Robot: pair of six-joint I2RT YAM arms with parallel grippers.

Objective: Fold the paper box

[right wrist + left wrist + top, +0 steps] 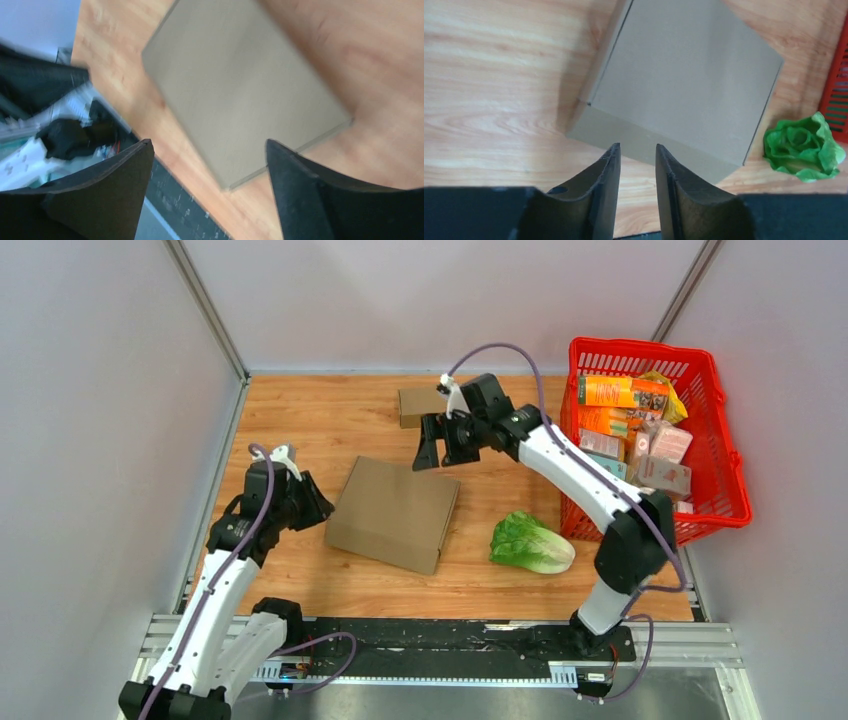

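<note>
Shows left claw [636,150] narrowly parted and empty beside the box [395,512] lying flat on the counter [330,420]; right claw [210,145] wide open, empty, above its far edge. Risks sliding the box toward the lettuce [532,543] under a sideways push.

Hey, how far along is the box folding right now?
Done: the paper box looks folded shut, lid down. In hand: nothing; the left claw and right claw stand open, gripping nothing. Left: seemingly closing the claws and turning the box further, then pulling the arms back.
</note>
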